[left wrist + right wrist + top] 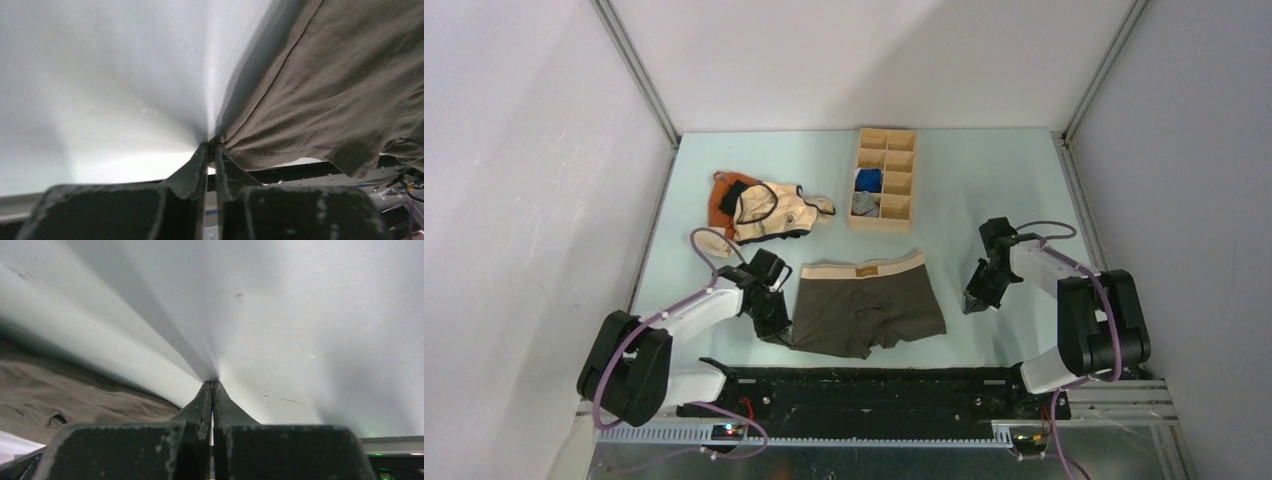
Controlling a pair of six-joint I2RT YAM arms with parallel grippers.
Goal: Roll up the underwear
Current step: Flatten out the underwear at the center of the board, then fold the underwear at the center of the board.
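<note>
Closest to the overhead camera, a black rail (874,385) runs along the near edge of a pale green table (984,190), with one robot arm bolted at each end.

At the middle of the table, just beyond the rail, lies the underwear (869,305): dark olive-brown boxer briefs spread flat, with the beige waistband (824,271) on the far side and the leg openings toward the arms. A small brown label (865,269) sits at the waistband's centre.

The left gripper (780,333) reaches the near left corner of the underwear. In the left wrist view its fingers (200,160) are pressed together, pinching the hem of the underwear (340,90), and the fabric gathers in creases toward the tips.

The right gripper (972,303) points down at the table to the right of the underwear, near it but apart. Its fingers (205,400) are pressed together on nothing, with the tips at the bare surface. The brown fabric (60,390) shows at the left of that view.

Farther back stands a wooden divided box (887,172) holding a blue cloth roll (868,180) and a grey cloth roll (864,203). A cream-and-orange garment (764,210) with black trim lies to the left of it.
</note>
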